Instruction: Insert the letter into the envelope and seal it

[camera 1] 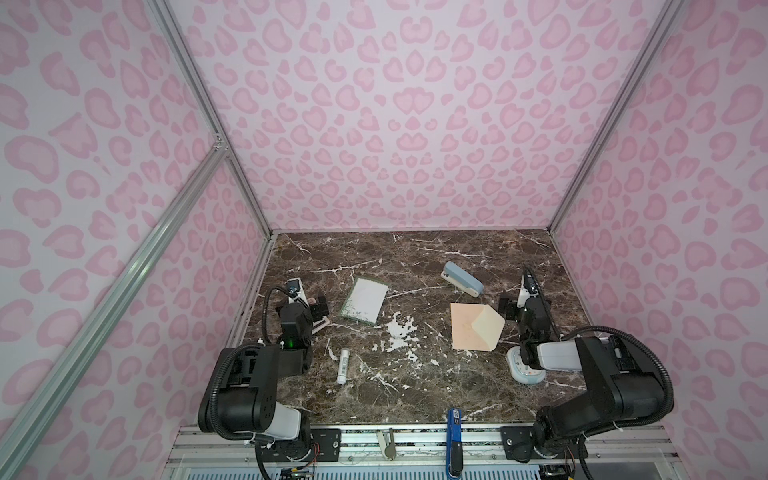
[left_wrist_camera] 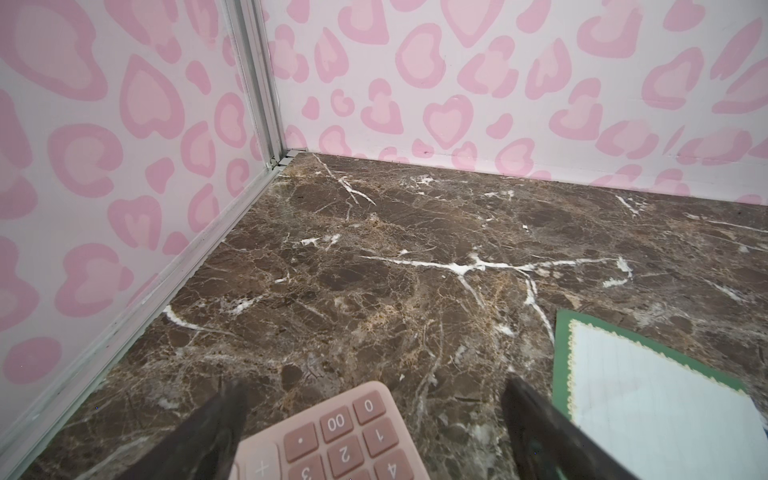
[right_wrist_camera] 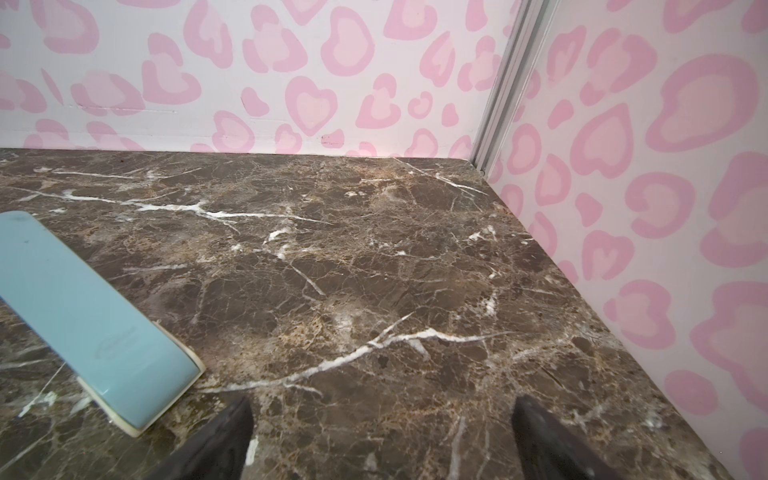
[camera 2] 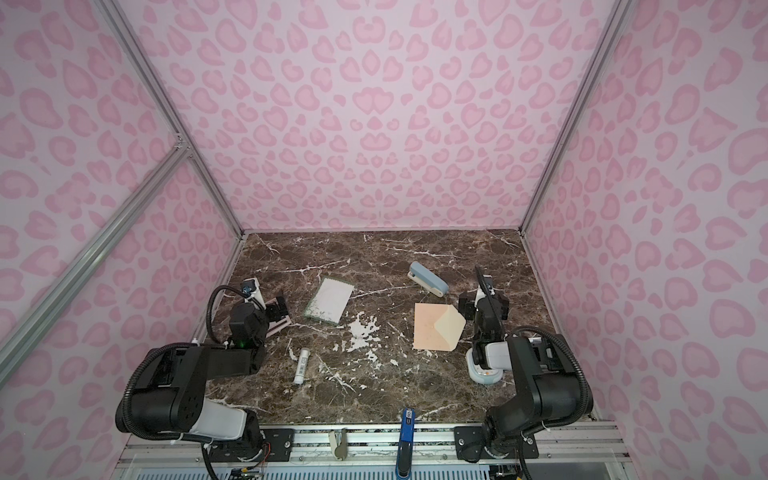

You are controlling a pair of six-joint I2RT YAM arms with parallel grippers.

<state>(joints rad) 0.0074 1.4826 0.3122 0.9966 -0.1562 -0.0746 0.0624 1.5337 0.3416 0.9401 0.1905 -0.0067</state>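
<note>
While both arms are held low at the sides of the marble table [camera 1: 415, 386], nothing is gripped by either. The left gripper [left_wrist_camera: 374, 388] is seen spread wide and empty, its jaws poised just over the pink calculator [left_wrist_camera: 345, 432]. Right beside it, the letter [camera 1: 365, 300] is laid flat on the marble, green-bordered face up, left of centre. Over on the other side, the right gripper [right_wrist_camera: 384, 403] is likewise opened wide and empty. Only bare marble is seen between its jaws, and the blue stapler [right_wrist_camera: 95, 320] is set off to one side. The envelope [camera 1: 469, 326] is found right of centre, lying flat with its flap folded open and the cream inside shown. It is near the right gripper and well apart from the letter. A white tube [camera 1: 343, 365] is seen lying near the left arm.
</note>
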